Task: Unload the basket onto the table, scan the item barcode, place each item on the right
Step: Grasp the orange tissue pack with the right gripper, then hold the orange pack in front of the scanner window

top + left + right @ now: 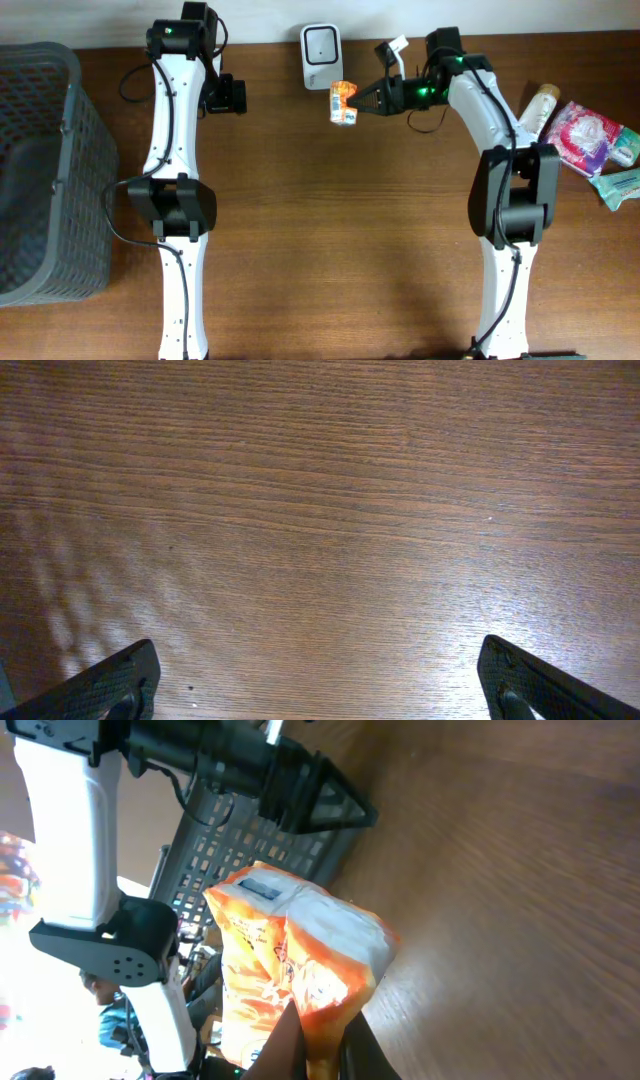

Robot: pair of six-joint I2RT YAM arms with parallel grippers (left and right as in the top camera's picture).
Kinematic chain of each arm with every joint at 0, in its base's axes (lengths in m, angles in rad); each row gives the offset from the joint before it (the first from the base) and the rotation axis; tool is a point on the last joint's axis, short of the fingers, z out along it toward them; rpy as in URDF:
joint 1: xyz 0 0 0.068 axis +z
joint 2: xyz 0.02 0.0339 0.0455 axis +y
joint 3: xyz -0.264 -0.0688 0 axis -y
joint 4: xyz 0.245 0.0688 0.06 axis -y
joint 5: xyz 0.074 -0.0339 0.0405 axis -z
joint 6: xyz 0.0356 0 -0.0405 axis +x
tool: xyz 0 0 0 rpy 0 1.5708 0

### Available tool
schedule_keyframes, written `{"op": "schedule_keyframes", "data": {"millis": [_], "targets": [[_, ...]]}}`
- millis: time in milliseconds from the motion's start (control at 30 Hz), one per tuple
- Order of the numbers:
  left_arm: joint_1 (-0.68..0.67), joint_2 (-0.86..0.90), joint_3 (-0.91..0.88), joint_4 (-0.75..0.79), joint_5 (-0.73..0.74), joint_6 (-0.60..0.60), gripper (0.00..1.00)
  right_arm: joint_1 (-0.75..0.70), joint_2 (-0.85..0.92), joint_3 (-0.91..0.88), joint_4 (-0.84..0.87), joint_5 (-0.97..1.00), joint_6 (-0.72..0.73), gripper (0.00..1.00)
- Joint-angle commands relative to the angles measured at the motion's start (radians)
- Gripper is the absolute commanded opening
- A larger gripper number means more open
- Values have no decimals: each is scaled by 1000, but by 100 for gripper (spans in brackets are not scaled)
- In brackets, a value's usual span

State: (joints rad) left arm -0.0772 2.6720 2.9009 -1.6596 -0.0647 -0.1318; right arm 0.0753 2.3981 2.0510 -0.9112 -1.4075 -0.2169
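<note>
Orange packet (343,102): hanging pinched at one edge in the closed right end effector (365,99), scanner (320,44) just beyond its tip. Left end effector (228,96) standing open, empty. Risk: the packet slipping from the thin pinch, or its barcode facing away and spoiling the read.

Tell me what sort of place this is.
Likely a mock shop checkout: a white scanner at the back, a grey basket on the left, and the right gripper holding an orange packet beside the scanner.
</note>
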Motion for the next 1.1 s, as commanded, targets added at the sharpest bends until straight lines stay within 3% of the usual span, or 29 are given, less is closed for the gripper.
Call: {"op": "schedule_keyframes", "data": {"millis": [0, 600, 800, 867, 967, 1000, 1033, 1067], "targets": [[-3, -34, -7, 1, -11, -9, 99, 38, -37, -3, 10, -41, -22, 4], [-3, -34, -7, 1, -11, -9, 99, 127, -37, -3, -2, 152, -37, 4], [-3, -34, -7, 1, -11, -9, 99, 127, -37, -3, 8, 341, 36, 4], [-3, -34, -7, 1, -11, -9, 99, 129, -38, 14, 10, 658, 184, 4], [-3, -34, -7, 1, -11, -9, 99, 179, -38, 168, -39, 1275, 185, 4], [-3, -34, -7, 1, -11, -9, 99, 227, -37, 196, 21, 1607, 74, 4], [-3, -34, -7, 1, -11, -9, 99, 263, -35, 194, 111, 1811, -57, 4], [-3, -34, -7, 1, -11, -9, 99, 301, -24, 180, 256, 1891, -270, 4]]}}
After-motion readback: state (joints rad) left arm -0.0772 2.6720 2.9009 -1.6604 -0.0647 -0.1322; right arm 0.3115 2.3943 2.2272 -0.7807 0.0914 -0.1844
